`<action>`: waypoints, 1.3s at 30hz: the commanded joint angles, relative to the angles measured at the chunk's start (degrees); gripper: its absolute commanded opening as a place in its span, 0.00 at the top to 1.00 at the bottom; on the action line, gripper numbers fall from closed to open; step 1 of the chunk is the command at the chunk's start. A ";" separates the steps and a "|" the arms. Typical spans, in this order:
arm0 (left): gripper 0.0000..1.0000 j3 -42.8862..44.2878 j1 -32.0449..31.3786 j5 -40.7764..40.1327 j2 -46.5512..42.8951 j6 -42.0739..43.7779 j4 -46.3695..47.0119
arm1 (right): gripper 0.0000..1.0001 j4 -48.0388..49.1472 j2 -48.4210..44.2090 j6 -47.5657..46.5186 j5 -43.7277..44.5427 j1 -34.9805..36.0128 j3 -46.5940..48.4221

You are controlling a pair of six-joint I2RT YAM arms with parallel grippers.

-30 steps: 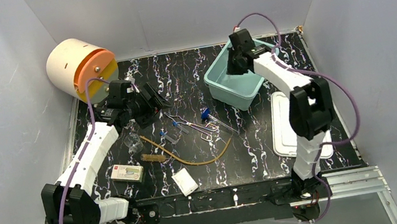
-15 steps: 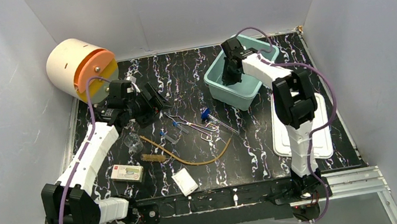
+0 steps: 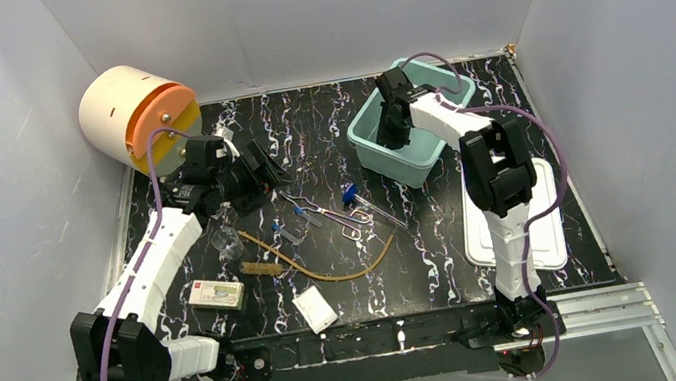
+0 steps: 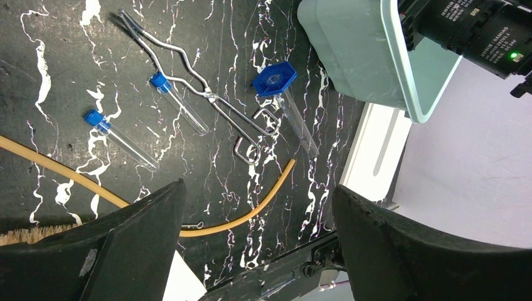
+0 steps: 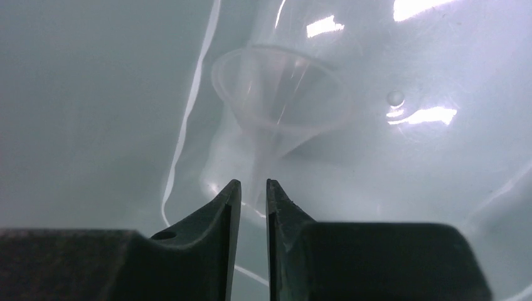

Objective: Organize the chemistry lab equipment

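We record the right hand barely parted just behind the glass funnel inside the tub; left hand wide apart above the tongs.

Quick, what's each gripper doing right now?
Left gripper: open wide, holding nothing.
Right gripper: jaws narrowly apart at the stem of the clear glass funnel inside the teal rectangular tub; grip cannot be told.
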 commanded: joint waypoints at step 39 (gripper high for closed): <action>0.08 0.26 1.32 -5.11 -1.95 0.21 -6.32 | 0.26 12.96 -36.65 -25.79 12.77 24.21 -34.88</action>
